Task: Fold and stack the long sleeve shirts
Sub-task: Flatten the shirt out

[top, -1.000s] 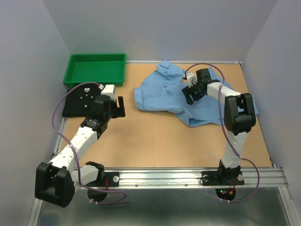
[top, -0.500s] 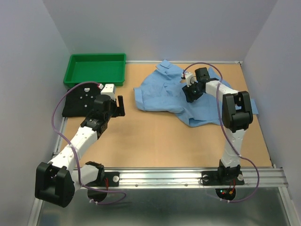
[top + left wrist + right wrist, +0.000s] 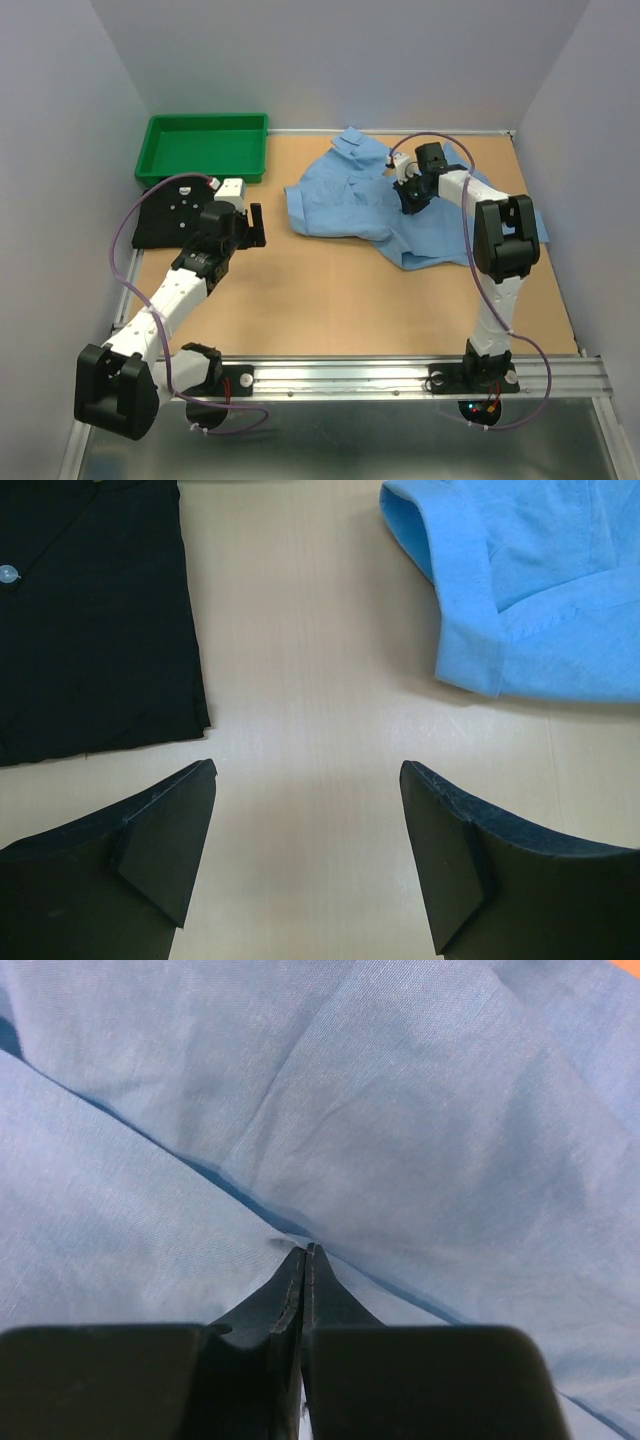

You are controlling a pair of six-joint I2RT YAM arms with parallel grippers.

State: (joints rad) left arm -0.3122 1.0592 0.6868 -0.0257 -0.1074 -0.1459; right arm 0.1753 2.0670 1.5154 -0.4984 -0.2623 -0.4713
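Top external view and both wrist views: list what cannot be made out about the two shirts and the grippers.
- Black shirt: the left wrist view cuts it off at the top and left edges, and in the top view the left arm covers part of it.
- Light blue shirt: in the top view the right arm hides the part beneath it.
- Right gripper: jaws shut at a crease in the right wrist view; any cloth caught is too small to tell.
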